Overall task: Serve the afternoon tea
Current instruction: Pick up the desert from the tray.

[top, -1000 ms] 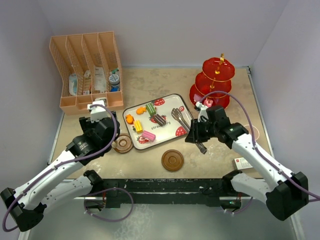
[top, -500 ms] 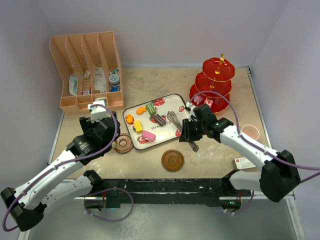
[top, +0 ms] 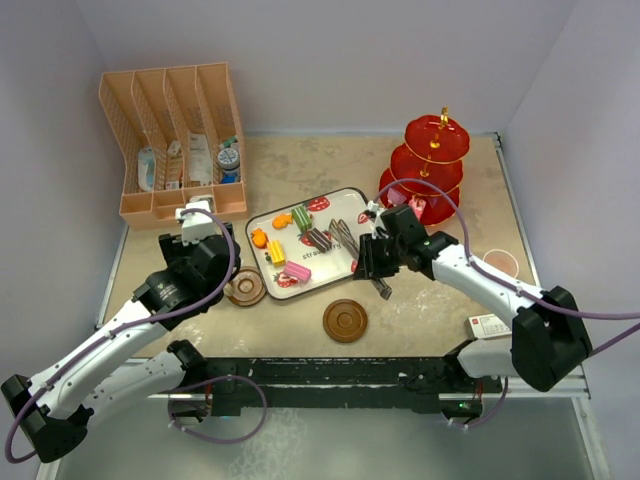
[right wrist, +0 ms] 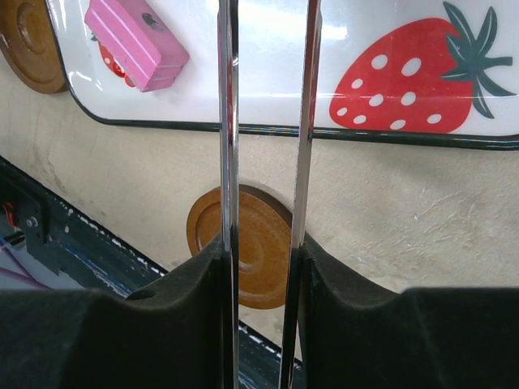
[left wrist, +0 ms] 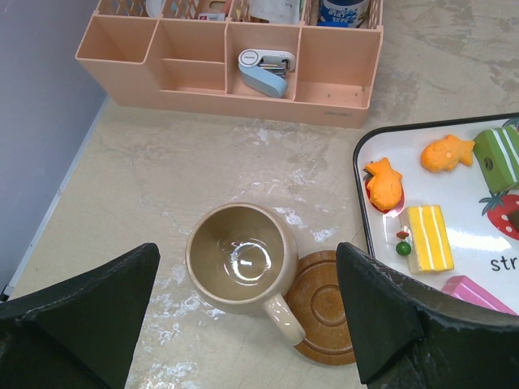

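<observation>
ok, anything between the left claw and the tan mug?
Nothing visible. The left claw hangs open right over the tan mug, with only air between them. In the wrist view the mug's handle overlaps the edge of the brown saucer. The tray and the peach rack stand off to the side.

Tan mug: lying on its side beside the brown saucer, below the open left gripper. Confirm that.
Not on its side. The left wrist view shows the tan mug standing upright beside the brown saucer, below the open left gripper.
</observation>
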